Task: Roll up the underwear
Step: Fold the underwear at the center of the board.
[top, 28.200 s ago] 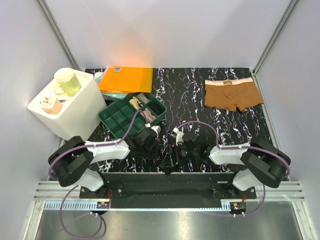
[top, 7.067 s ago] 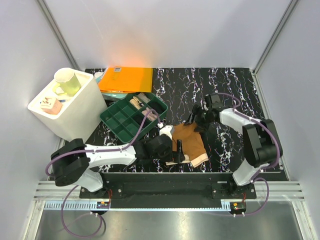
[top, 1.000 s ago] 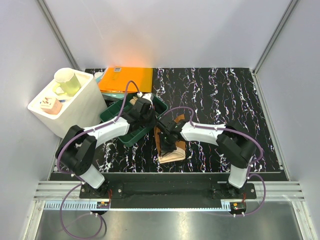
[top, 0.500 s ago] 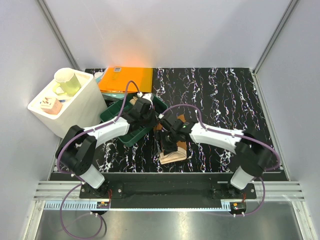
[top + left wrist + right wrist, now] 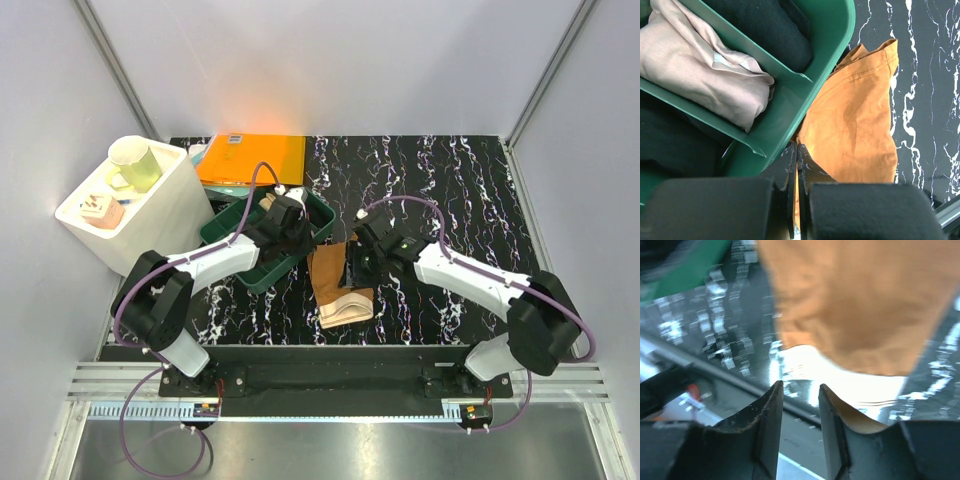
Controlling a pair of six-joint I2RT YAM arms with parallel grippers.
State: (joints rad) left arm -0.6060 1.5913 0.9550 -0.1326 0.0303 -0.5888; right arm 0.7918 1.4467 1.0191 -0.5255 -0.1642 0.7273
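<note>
The brown underwear [image 5: 338, 282] lies folded into a long strip on the black marbled table, its pale waistband [image 5: 346, 310] at the near end. Its far corner [image 5: 852, 115] reaches the green tray. My left gripper [image 5: 299, 238] [image 5: 796, 150] sits at that corner beside the tray wall, shut, with a sliver of brown fabric between its fingers. My right gripper [image 5: 353, 268] [image 5: 799, 387] hovers over the right edge of the strip, open and empty, with the brown cloth [image 5: 860, 305] beyond its tips. Black underwear [image 5: 765, 27] fills one tray compartment.
The green divided tray [image 5: 243, 258] [image 5: 827, 60] also holds a pale pink cloth [image 5: 705, 70]. A white box [image 5: 140, 215] with a green mug [image 5: 135, 163] stands at the left. An orange folder [image 5: 250, 158] lies at the back.
My right gripper has partly closed and drawn back to the right. The strip now lies by the tray. My left gripper has risen and moved over to the tray.
</note>
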